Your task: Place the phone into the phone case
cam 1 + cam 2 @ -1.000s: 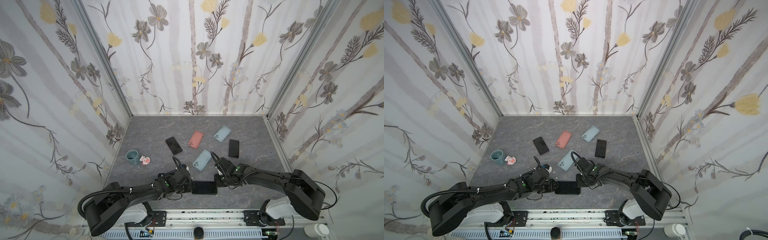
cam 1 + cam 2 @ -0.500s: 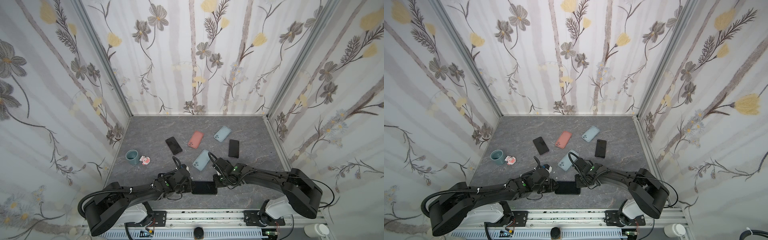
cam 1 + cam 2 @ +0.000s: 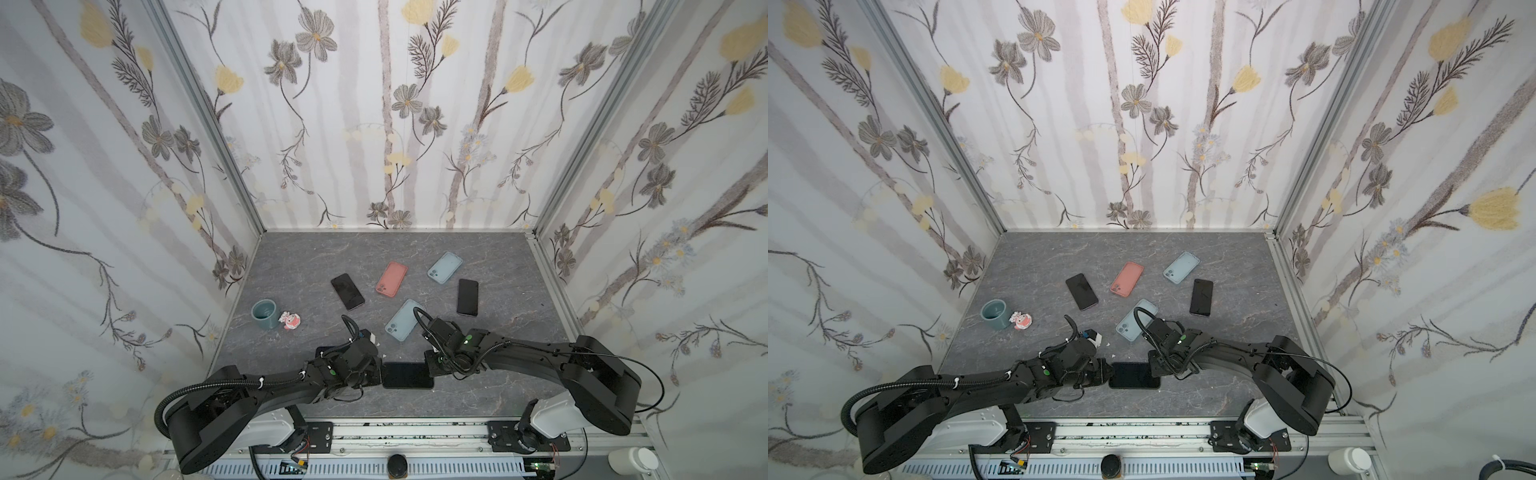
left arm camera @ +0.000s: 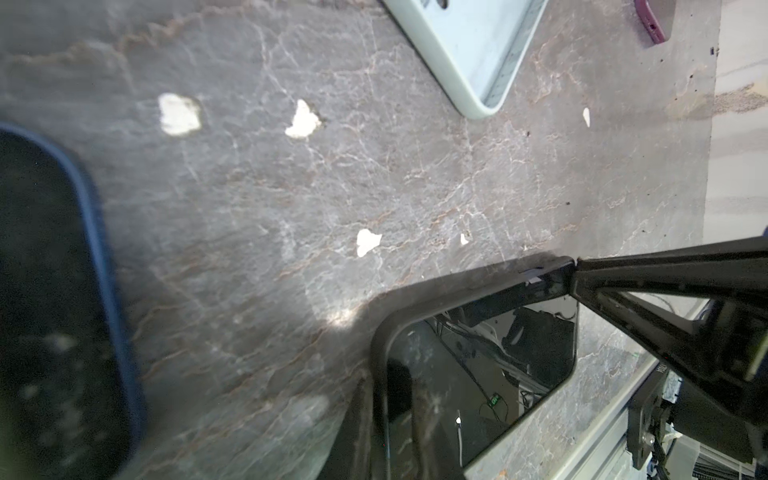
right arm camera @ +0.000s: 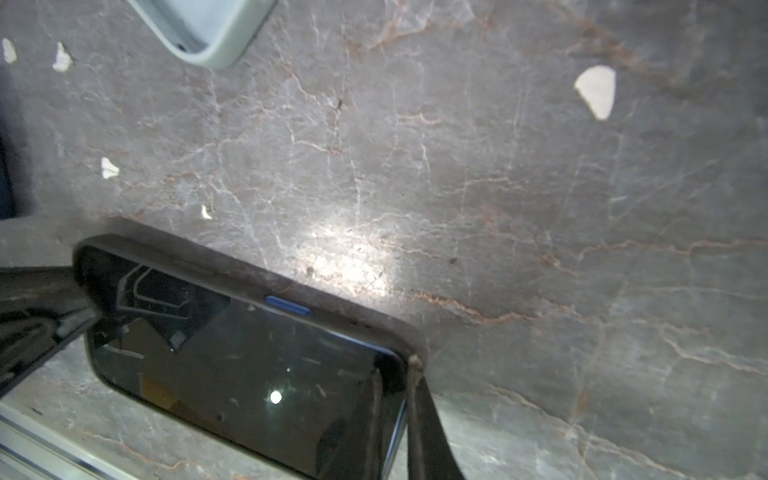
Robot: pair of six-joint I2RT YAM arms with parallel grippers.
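Note:
A dark phone [image 3: 407, 375] [image 3: 1134, 375] sits screen up inside a black phone case [image 4: 419, 303] [image 5: 232, 266] near the table's front edge. Each gripper holds one end of it. My left gripper [image 3: 380, 372] [image 4: 384, 386] is at its left end, one finger on the glass and one outside the case's rim. My right gripper [image 3: 430, 365] [image 5: 395, 374] is shut over the right end, where the phone's blue edge shows between its fingers. The right gripper's fingers [image 4: 665, 299] show at the far corner in the left wrist view.
Behind lie a light blue case [image 3: 404, 320], a pink case [image 3: 391, 279], another light blue case [image 3: 445, 267] and two black phones [image 3: 347, 291] [image 3: 467, 297]. A teal cup [image 3: 264, 314] and a small figurine [image 3: 290, 321] stand at the left. A dark blue-rimmed case [image 4: 62, 311] lies beside my left wrist.
The left jaws have narrowed onto the case's end. The right wrist has shifted slightly left. The phone has stayed in place.

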